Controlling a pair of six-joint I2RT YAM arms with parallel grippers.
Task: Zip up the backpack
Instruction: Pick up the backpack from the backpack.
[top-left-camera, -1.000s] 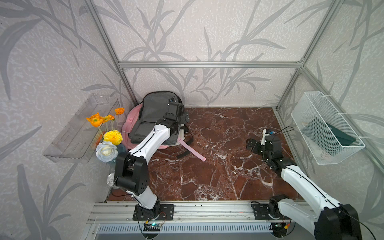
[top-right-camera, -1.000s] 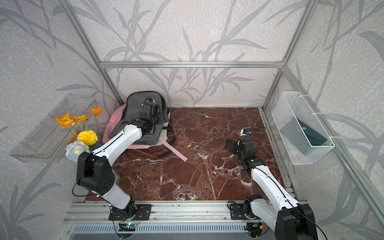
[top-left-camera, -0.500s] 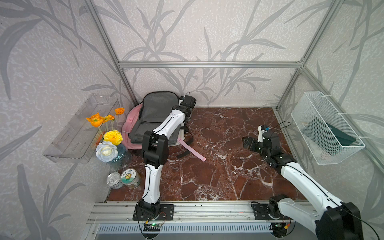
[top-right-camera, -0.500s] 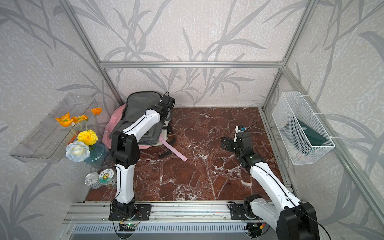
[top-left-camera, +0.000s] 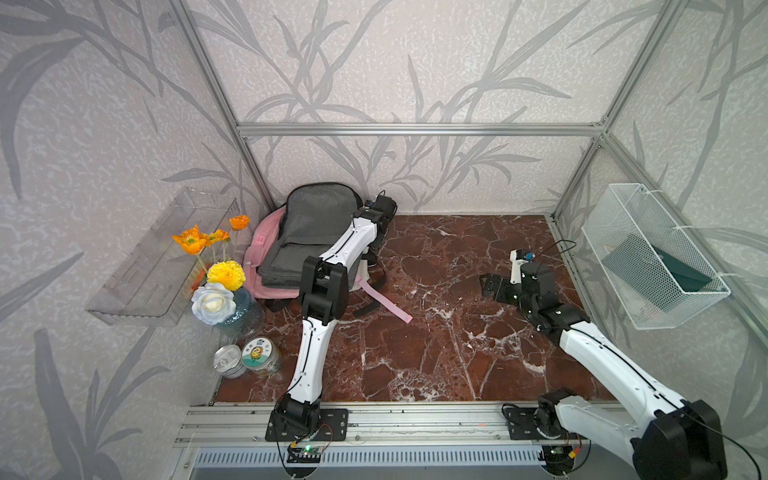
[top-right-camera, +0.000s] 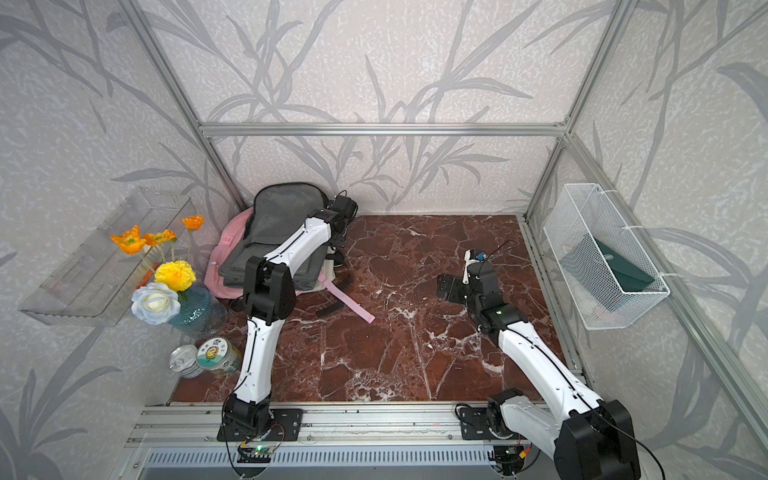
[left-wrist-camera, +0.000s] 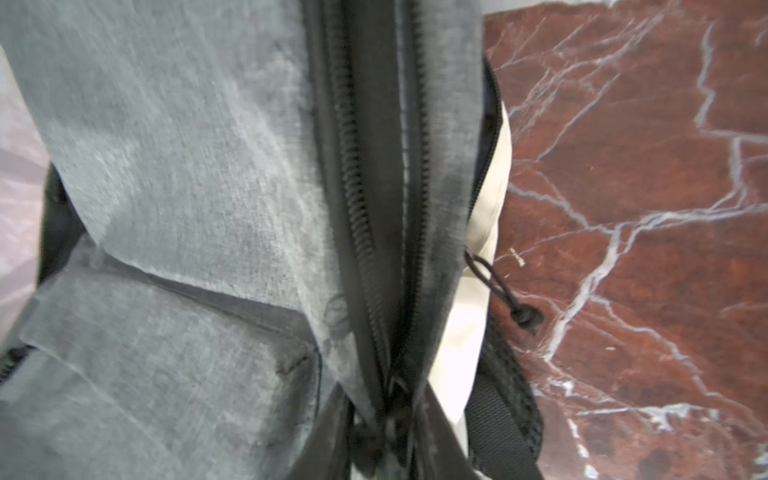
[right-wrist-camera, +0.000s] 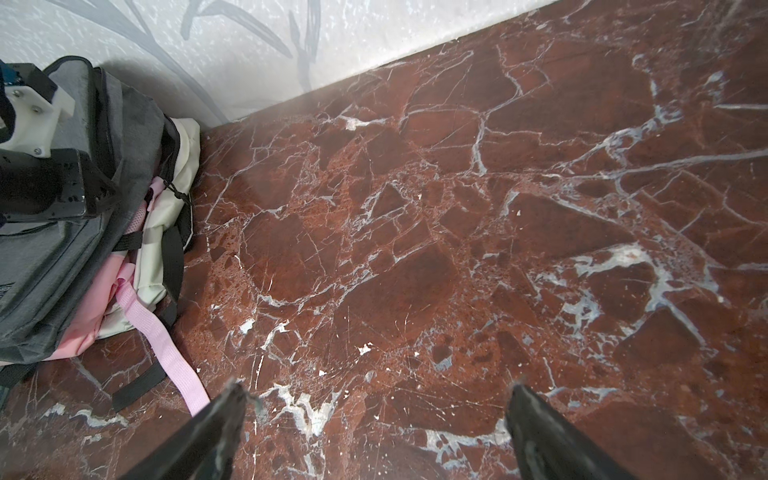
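The grey backpack (top-left-camera: 316, 224) (top-right-camera: 282, 216) (right-wrist-camera: 83, 249) lies in the back left corner on top of a pink and cream bag (top-left-camera: 266, 249). My left gripper (top-left-camera: 375, 243) (top-right-camera: 338, 237) is at the backpack's right side. In the left wrist view the left gripper (left-wrist-camera: 388, 411) is closing on the zipper pull (left-wrist-camera: 395, 399). Past the pull the two rows of zipper teeth (left-wrist-camera: 357, 187) run apart with a dark gap between them. My right gripper (top-left-camera: 488, 286) (top-right-camera: 446, 289) (right-wrist-camera: 378, 390) hovers open over bare floor on the right, holding nothing.
A pink strap (top-left-camera: 382, 299) trails from the bags onto the marble floor (top-left-camera: 436, 332). A vase of flowers (top-left-camera: 220, 282) and two cans (top-left-camera: 249, 359) stand at the left. A clear shelf (top-left-camera: 158, 257) hangs on the left wall, a wire basket (top-left-camera: 652, 257) on the right.
The left arm swung from over the backpack's top to its right side, and its gripper began closing on the zipper pull. The right gripper shifted slightly left and stayed open.
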